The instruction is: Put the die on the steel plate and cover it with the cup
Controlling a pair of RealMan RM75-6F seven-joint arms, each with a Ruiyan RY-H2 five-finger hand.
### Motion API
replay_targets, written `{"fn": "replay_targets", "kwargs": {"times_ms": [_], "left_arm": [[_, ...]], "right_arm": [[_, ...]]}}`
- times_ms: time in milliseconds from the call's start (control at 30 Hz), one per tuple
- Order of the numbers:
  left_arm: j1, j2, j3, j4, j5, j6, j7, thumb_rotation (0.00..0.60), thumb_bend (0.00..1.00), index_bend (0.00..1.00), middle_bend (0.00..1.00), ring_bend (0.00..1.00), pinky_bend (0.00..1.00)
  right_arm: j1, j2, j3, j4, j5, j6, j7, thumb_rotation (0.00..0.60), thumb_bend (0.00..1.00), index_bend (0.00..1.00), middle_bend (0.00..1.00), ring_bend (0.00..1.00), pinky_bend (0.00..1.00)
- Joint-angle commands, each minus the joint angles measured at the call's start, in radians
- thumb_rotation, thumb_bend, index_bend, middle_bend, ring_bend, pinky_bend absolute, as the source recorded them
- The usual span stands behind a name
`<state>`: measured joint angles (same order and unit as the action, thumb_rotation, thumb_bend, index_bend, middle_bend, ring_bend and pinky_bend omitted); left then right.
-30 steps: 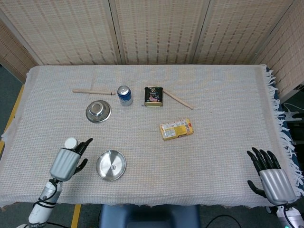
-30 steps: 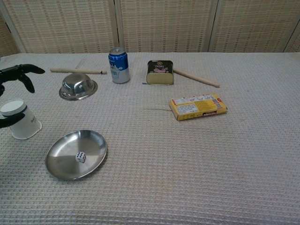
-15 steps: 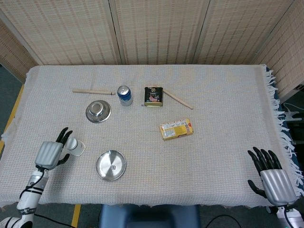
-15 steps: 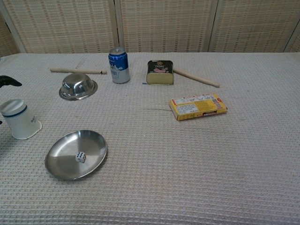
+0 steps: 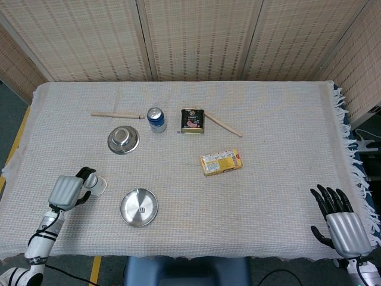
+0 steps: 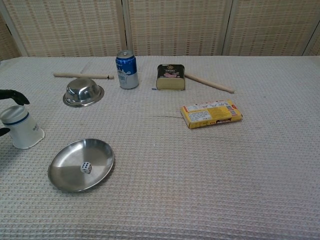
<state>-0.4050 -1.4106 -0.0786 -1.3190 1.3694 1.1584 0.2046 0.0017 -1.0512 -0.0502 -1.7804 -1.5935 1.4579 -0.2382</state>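
I see the cloth-covered table filling both views. My right hand sits at the lower right of the head view, palm down, fingers spread and pointing up the frame, holding nothing. My left hand is at the lower left, its forearm running down to the bottom edge; its dark fingers curl around the cup, which stands upside down on the cloth at the left edge of the chest view. Whether the fingers actually press on the cup, I cannot tell. The steel plate lies just right of the cup, apart from it. The die rests on the plate, near its middle, uncovered.
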Motion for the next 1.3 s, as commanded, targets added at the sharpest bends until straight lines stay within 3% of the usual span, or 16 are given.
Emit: {"fn": "replay_targets", "kwargs": {"times_ms": [33,533,667,867,1100,1300], "left_arm": [[-0.006,0.000,0.001,-0.001,-0.010,-0.014,0.013,0.600,0.35,0.24,0.22,0.83,0.96],[0.003,-0.010,0.007,0.000,0.037,0.053,-0.004,0.600,0.36,0.43,0.57,0.83,0.97],[0.022,0.016,0.025,-0.055,0.091,0.108,-0.049,0.600,0.36,0.43,0.58,0.83,0.97],[0.035,0.072,0.106,-0.186,0.244,0.157,-0.136,0.600,0.36,0.43,0.58,0.84,0.98],[0.011,0.026,0.125,-0.217,0.293,0.117,-0.049,0.600,0.36,0.43,0.58,0.84,0.97],[-0.008,-0.032,0.108,-0.210,0.282,0.080,0.049,0.600,0.36,0.43,0.58,0.84,0.97]], "right_arm": [[0.000,0.000,0.001,0.000,0.001,0.000,0.000,0.580,0.17,0.00,0.00,0.00,0.00],[0.005,-0.002,0.003,0.000,0.010,-0.011,-0.004,0.580,0.17,0.00,0.00,0.00,0.00],[0.008,-0.002,0.002,0.001,0.012,-0.017,-0.003,0.580,0.17,0.00,0.00,0.00,0.00],[0.009,0.000,-0.002,0.000,0.006,-0.021,0.001,0.580,0.17,0.00,0.00,0.00,0.00],[0.007,0.005,-0.008,-0.001,-0.004,-0.019,0.010,0.580,0.17,0.00,0.00,0.00,0.00],[0.008,0.009,-0.009,-0.002,-0.005,-0.020,0.016,0.579,0.17,0.00,0.00,0.00,0.00]]}}
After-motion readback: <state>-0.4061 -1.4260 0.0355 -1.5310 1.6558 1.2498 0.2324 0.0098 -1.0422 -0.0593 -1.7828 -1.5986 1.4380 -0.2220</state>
